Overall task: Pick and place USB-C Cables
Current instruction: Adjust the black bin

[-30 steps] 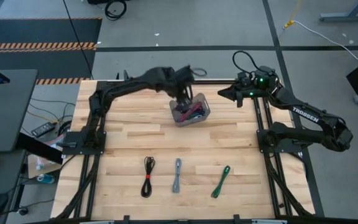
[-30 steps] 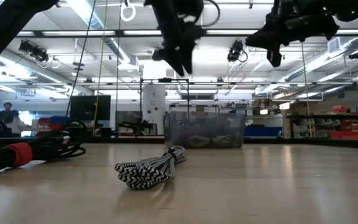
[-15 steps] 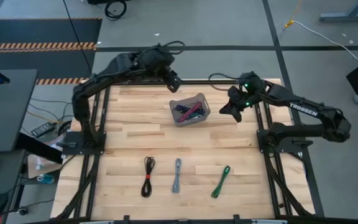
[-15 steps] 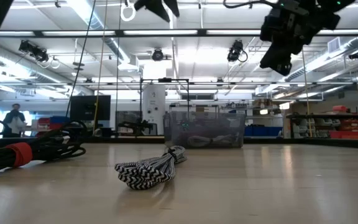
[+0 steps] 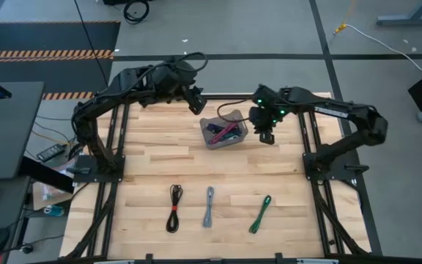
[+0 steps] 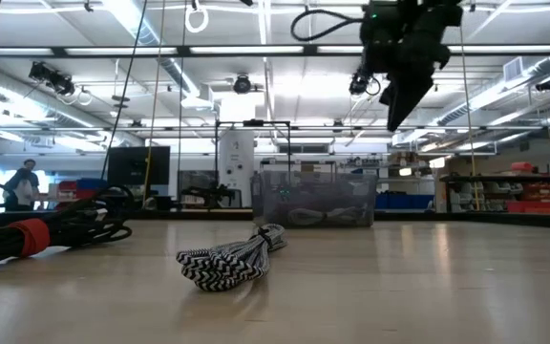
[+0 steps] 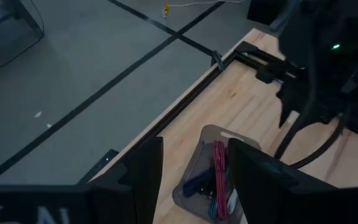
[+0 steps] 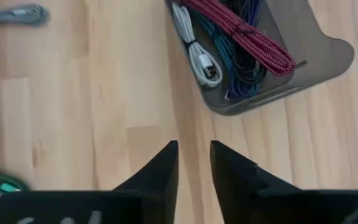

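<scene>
A: Right gripper (image 5: 266, 136) is now found swung in beside the bin (image 5: 205, 143), its fingers slightly parted and nothing gripped.

B: Where are the USB-C cables (image 5: 224, 132) kept?

A: Most are heaped in the bin, just at nine o'clock of that gripper. The black cable (image 5: 174, 207), grey cable (image 5: 209, 206) and green cable (image 5: 261, 213) are laid out toward six o'clock.

B: And the left gripper (image 5: 194, 103)?

A: It has been pulled back to the bin's ten o'clock, partly open and empty. The next pick is judged to be handed to the right arm.
</scene>
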Action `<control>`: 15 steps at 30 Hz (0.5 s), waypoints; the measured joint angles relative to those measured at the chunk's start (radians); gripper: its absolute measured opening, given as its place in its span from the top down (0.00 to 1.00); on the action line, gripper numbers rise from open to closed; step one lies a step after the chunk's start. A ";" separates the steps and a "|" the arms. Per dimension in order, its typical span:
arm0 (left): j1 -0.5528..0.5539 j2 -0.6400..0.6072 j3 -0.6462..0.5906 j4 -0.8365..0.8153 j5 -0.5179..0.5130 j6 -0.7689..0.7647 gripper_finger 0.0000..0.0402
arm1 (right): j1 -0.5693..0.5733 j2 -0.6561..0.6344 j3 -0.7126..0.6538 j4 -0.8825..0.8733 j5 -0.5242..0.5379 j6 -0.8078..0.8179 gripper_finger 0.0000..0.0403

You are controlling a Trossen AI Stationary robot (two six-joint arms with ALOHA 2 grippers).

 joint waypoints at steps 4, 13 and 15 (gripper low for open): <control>-0.003 -0.006 0.000 -0.035 -0.008 0.000 0.53 | 0.015 0.087 0.048 0.001 0.024 -0.008 0.65; 0.000 -0.014 0.000 -0.090 -0.014 0.002 0.53 | 0.058 0.250 0.139 0.040 0.021 -0.100 0.56; 0.000 -0.014 0.000 -0.102 -0.014 0.003 0.53 | 0.064 0.285 0.155 0.037 0.020 -0.112 0.56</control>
